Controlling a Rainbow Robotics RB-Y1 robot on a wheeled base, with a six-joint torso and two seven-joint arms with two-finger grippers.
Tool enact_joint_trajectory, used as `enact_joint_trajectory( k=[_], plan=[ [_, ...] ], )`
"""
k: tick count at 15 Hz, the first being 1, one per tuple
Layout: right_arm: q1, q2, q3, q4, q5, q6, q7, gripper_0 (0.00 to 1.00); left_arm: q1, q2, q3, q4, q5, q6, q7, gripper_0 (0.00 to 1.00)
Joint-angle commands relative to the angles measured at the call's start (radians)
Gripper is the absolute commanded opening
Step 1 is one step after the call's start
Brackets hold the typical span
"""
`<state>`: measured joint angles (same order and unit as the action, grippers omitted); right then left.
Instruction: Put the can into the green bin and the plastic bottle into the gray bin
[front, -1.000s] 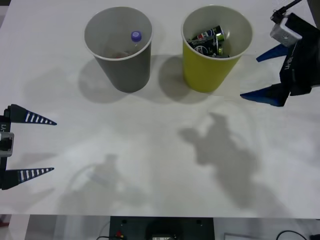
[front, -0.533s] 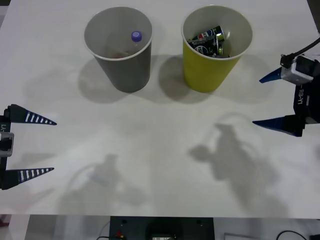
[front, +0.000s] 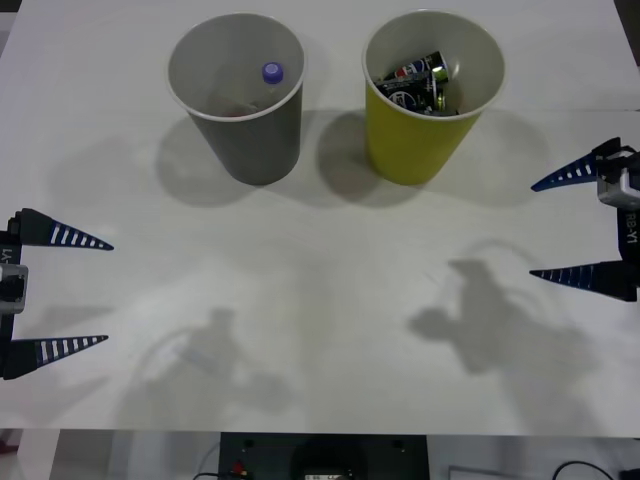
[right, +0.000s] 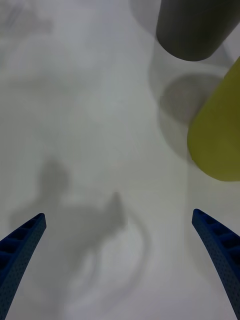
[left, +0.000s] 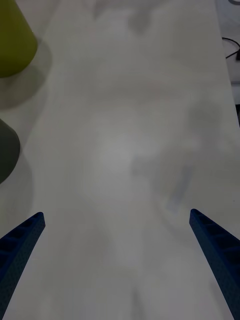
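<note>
The gray bin (front: 260, 140) stands at the back left of the white table, and the plastic bottle's blue-violet cap (front: 272, 72) shows inside it. To its right stands the green bin (front: 410, 145), holding the can (front: 441, 77) with its silver top beside a dark blue can (front: 405, 72). My right gripper (front: 534, 230) hangs open and empty at the table's right edge, nearer to me than the green bin. My left gripper (front: 108, 292) is open and empty at the left edge. The right wrist view shows its gripper (right: 118, 215) facing the green bin (right: 217, 135) and gray bin (right: 195, 30).
The white table (front: 320, 300) is bare between the grippers, crossed only by arm shadows. In the left wrist view, my gripper (left: 117, 214) looks over bare table, with the green bin (left: 12, 42) and gray bin (left: 6, 150) at the picture's edge. The table's front edge lies close to the robot.
My right gripper has drawn back from beside the green bin towards me and the table's right edge, staying open. The left gripper and both bins have not moved.
</note>
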<state>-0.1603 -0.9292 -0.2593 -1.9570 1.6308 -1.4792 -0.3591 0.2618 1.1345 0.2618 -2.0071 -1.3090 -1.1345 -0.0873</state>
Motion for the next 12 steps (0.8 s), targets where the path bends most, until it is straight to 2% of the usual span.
enact_joint_trajectory(
  k=[1, 5, 12],
  plan=[
    [0.039, -0.033, 0.0, 0.004, -0.029, 0.023, 0.02, 1.0, 0.0, 0.0, 0.0, 0.0, 0.0, 0.0, 0.0, 1.0],
    [0.119, -0.082, -0.011, 0.004, -0.088, 0.088, 0.051, 1.0, 0.0, 0.0, 0.0, 0.0, 0.0, 0.0, 0.0, 1.0],
    [0.151, -0.092, -0.038, 0.004, -0.071, 0.086, 0.078, 1.0, 0.0, 0.0, 0.0, 0.0, 0.0, 0.0, 0.0, 1.0]
  ],
)
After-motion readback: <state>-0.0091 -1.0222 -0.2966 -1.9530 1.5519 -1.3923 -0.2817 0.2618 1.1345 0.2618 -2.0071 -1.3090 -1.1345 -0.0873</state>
